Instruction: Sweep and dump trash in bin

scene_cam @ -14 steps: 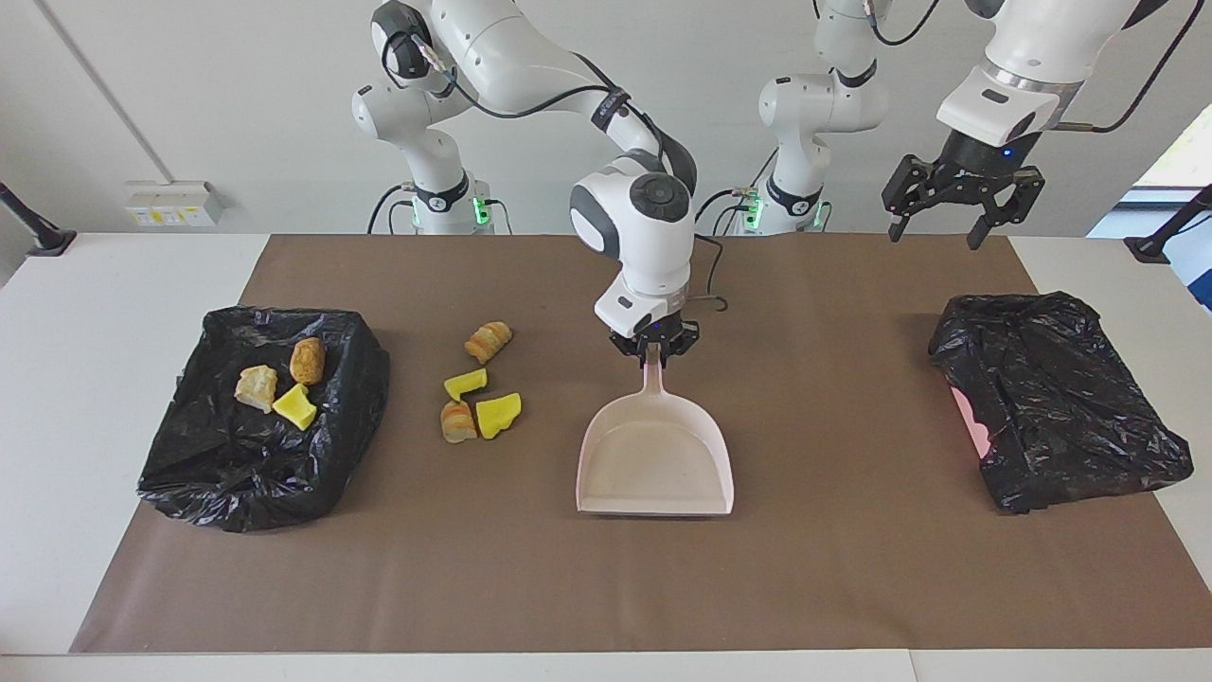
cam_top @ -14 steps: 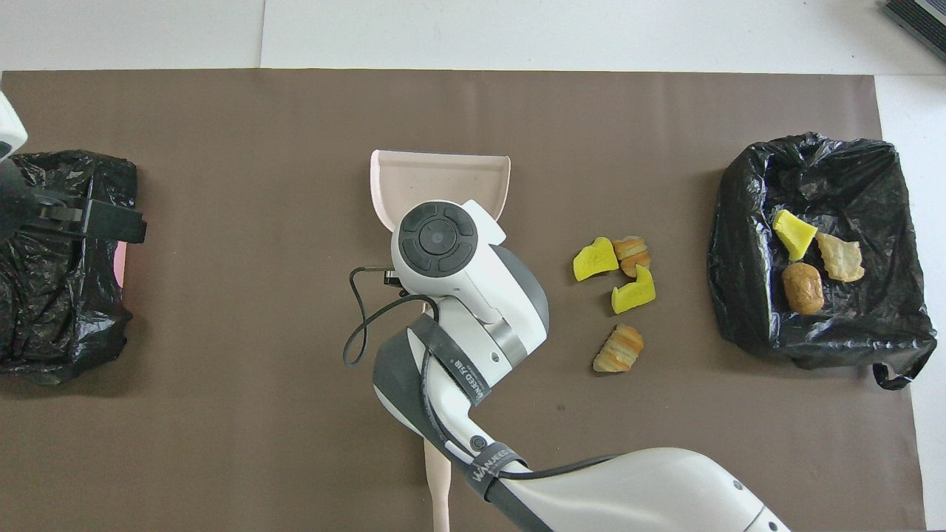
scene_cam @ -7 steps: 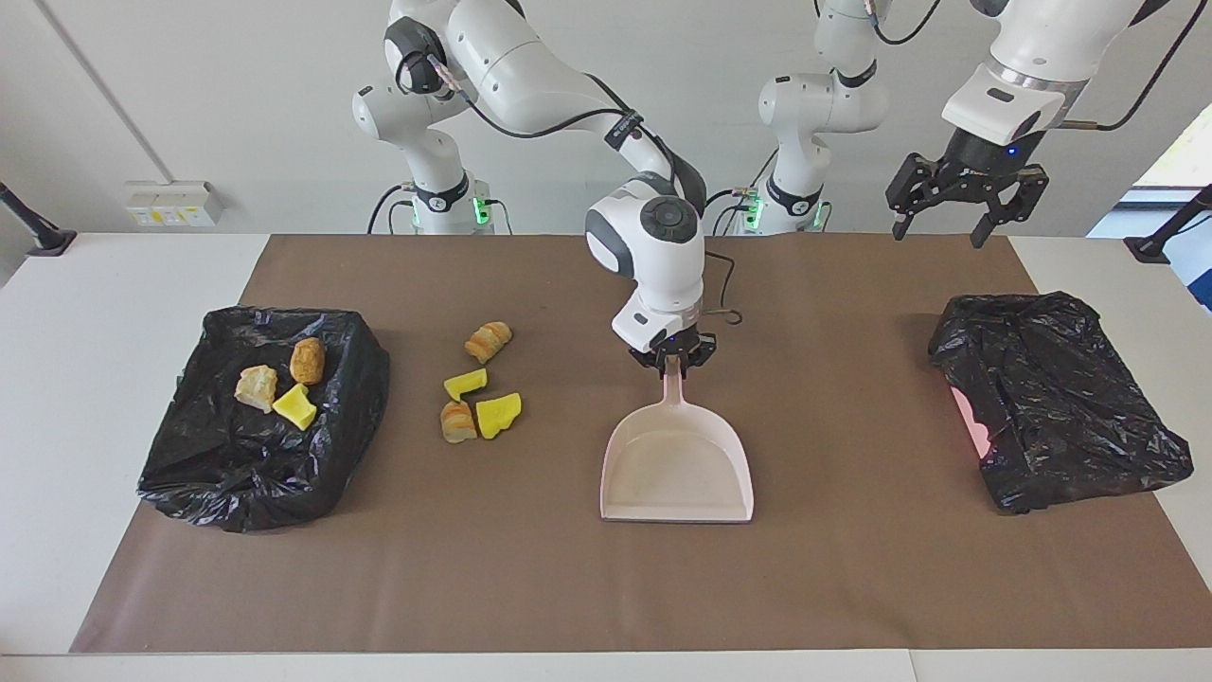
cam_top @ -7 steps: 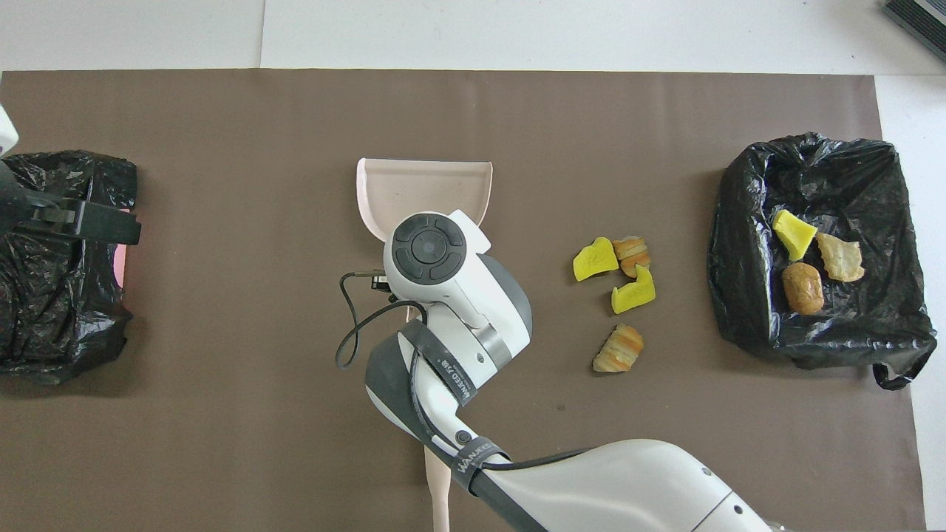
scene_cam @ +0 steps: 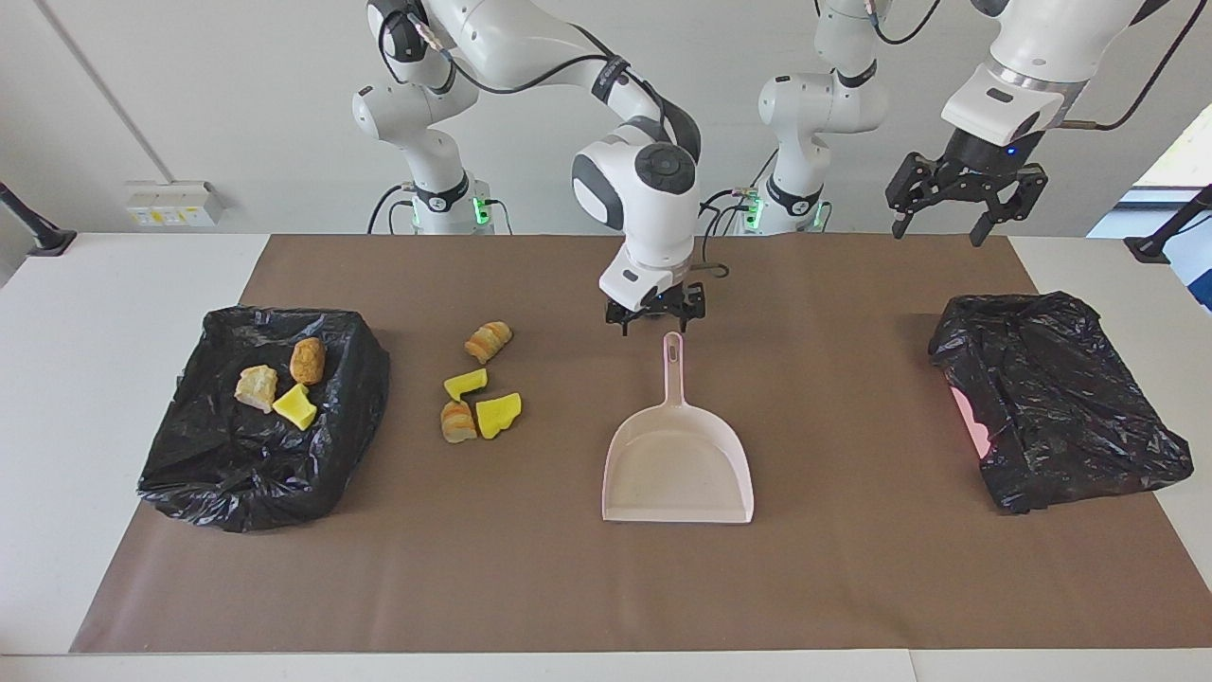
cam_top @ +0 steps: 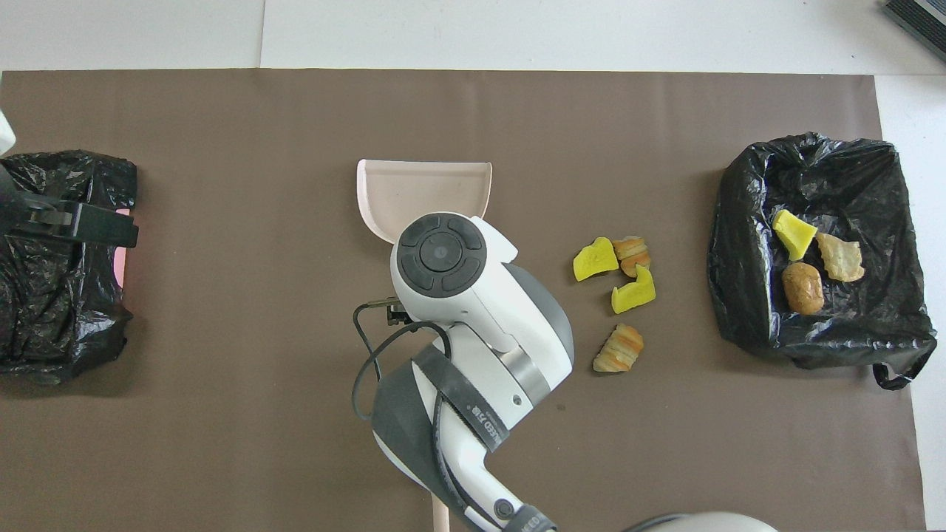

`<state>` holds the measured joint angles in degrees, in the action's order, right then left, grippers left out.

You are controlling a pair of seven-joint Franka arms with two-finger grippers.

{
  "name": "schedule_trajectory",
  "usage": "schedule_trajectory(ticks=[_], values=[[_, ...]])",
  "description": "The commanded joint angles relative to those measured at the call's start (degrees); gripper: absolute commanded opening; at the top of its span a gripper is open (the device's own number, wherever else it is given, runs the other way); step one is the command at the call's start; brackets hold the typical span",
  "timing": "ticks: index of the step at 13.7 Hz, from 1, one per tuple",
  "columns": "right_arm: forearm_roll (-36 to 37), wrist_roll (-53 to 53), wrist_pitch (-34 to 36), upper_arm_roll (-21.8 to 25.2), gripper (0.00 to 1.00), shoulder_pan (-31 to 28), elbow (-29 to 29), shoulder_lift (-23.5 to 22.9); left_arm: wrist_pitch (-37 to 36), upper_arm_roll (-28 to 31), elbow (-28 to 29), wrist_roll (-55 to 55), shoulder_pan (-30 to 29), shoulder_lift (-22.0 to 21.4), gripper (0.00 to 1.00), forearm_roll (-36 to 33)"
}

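The pale pink dustpan (scene_cam: 678,466) lies flat on the brown mat, handle toward the robots; it also shows in the overhead view (cam_top: 425,185). My right gripper (scene_cam: 655,317) is open and empty, hovering just above the handle's end. Several scraps of trash lie on the mat between the dustpan and the bin: two yellow chunks (scene_cam: 498,415) (scene_cam: 466,384) and two bread-like lumps (scene_cam: 489,341) (scene_cam: 458,421). Three more scraps (scene_cam: 295,405) lie in the black-bag-lined bin (scene_cam: 218,327) at the right arm's end. My left gripper (scene_cam: 961,208) is open, raised high at the left arm's end.
A second black bag (scene_cam: 1056,398) lies crumpled at the left arm's end, with something pink (scene_cam: 971,421) showing at its edge. The brown mat (scene_cam: 852,568) covers most of the white table. In the overhead view my right arm hides the dustpan's handle.
My right gripper slid the dustpan a little toward the left arm's end, then let go of the handle, opened and rose. The left arm has barely moved.
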<state>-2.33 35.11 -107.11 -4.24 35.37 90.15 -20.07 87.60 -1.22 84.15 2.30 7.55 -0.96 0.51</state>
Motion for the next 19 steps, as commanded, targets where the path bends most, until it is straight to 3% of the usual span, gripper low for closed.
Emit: schedule_trajectory(ticks=[1,4,6,8,11,14,17,19], values=[[-2.0,-1.6,0.2,-0.3,1.0,1.1,10.9,9.9,0.6,-0.1,0.8,-0.5,0.8,-0.2,1.0,-0.3],[-6.1,-0.3,-1.2,-0.3,1.0,5.6,23.1,18.2,4.4,-3.1,1.7,-3.3,0.8,1.5,1.0,-0.4],[-9.4,1.1,-7.5,-0.4,1.0,8.6,33.2,24.1,9.1,-7.0,4.7,-6.9,0.8,3.1,1.0,-0.8],[-12.2,3.6,-12.7,-0.3,1.0,14.3,39.6,25.7,16.9,-9.9,9.9,-11.3,0.5,3.2,1.0,-0.9],[-12.2,9.3,-17.2,-0.3,1.0,20.2,43.0,22.9,23.7,-16.2,12.8,-19.1,0.7,8.2,1.0,-3.1],[-12.9,10.2,-18.3,-0.4,1.0,22.4,44.9,23.0,32.2,-22.3,17.6,-28.5,0.7,12.9,1.0,-9.2],[-13.1,9.9,-19.5,-0.4,1.0,22.5,44.9,22.5,41.7,-24.7,24.0,-33.9,1.1,15.5,1.0,-10.2],[-13.1,9.8,-19.6,-0.4,0.87,22.6,44.9,22.4,44.8,-25.2,26.0,-33.9,1.2,16.5,1.0,-10.3]])
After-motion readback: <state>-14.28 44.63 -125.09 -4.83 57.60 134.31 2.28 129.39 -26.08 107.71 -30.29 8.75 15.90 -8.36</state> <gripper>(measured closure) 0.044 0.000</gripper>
